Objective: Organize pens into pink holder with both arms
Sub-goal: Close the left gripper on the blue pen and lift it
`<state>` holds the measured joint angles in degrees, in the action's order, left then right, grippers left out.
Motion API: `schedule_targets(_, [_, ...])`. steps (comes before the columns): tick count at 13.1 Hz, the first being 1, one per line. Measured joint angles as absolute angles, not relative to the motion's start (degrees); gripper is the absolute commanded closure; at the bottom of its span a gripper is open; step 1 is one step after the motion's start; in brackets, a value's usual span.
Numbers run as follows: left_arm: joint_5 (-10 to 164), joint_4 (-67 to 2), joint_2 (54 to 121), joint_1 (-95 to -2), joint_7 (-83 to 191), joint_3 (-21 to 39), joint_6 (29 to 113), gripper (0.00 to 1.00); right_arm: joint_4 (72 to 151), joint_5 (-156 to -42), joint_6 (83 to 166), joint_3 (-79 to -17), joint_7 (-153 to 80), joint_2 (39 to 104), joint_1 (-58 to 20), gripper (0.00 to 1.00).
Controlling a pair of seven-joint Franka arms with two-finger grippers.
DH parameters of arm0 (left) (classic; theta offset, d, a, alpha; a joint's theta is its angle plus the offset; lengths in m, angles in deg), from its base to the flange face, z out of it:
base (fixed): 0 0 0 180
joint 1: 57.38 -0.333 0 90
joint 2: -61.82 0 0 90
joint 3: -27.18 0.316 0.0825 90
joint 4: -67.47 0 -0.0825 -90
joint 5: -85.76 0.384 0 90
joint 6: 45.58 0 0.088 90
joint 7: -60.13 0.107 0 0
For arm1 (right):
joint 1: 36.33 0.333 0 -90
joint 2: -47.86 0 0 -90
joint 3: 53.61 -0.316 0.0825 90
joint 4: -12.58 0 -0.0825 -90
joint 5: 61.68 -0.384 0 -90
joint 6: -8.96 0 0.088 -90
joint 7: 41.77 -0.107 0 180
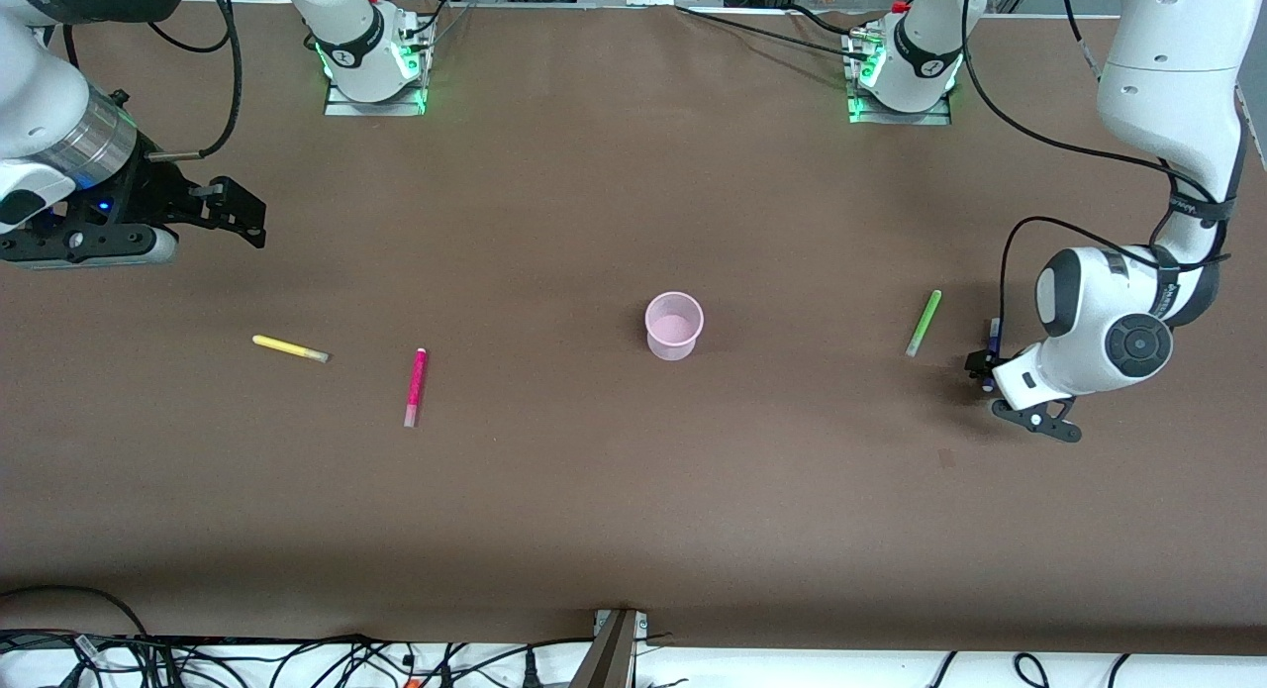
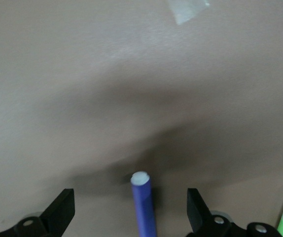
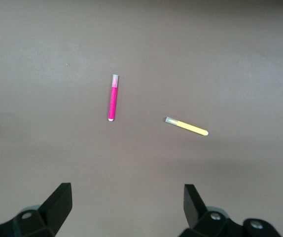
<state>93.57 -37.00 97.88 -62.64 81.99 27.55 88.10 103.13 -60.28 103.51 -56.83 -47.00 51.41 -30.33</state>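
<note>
Pink holder (image 1: pixel 674 324) stands upright mid-counter (image 1: pixel 633 510), mouth up, nothing visible inside.

Four pens, all lying flat on the counter:
- Yellow pen (image 1: pixel 289 348): toward the right arm's end. Long axis runs roughly along the counter's length, slightly tilted; pale tip points toward the holder.
- Magenta pen (image 1: pixel 415 386): between the yellow pen and the holder, a bit nearer the front camera than both. Long axis runs near-far; pale tip at the end nearer the front camera.
- Light green pen (image 1: pixel 924 323): toward the left arm's end, about level with the holder. Long axis near-far with a slight slant; greyish tip at the nearer end.
- Purple pen (image 2: pixel 144 205): just beside the green one, farther toward the left arm's end, mostly hidden under the left gripper in the front view. Runs lengthwise between the jaws in the left wrist view, pale end pointing away from the wrist.

Left gripper (image 2: pixel 130 210): low over the purple pen, jaws wide open, straddling it, no grip.

Right gripper (image 3: pixel 126 202): up over the counter at the right arm's end, jaws wide open, holding nothing; yellow and magenta pens both in its wrist view.
</note>
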Motion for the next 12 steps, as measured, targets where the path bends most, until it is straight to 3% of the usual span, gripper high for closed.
schedule_targets(1, [93.57, -37.07, 98.16, -62.64, 82.31, 27.47, 88.38, 0.48, 103.13, -60.28, 103.51, -56.83, -47.0, 51.41, -30.33, 0.0])
schedule_targets(3, [93.57, -37.11, 98.53, -62.66, 82.75, 27.47, 88.67, 0.54, 103.12, -60.28, 103.52, -56.83, -47.0, 51.38, -30.33, 0.0])
schedule_targets(4, [93.57, -37.17, 98.65, -62.67, 82.86, 27.47, 88.71, 0.66, 103.12, -60.29, 103.52, -56.83, -47.0, 51.37, -30.33, 0.0])
schedule_targets(8, [93.57, -37.18, 98.67, -62.66, 83.1, 27.44, 88.67, 0.96, 103.11, -60.3, 103.54, -56.83, -47.0, 51.36, -30.29, 0.0])
schedule_targets(9, [93.57, -37.18, 98.58, -62.65, 83.11, 27.3, 88.43, 1.0, 103.11, -60.3, 103.57, -56.85, -46.99, 51.37, -30.18, 0.0])
schedule_targets(12, [93.57, -37.14, 98.54, -62.6, 83.17, 27.22, 88.12, 1.0, 103.1, -60.3, 103.79, -56.99, -46.99, 51.36, -29.04, 0.0])
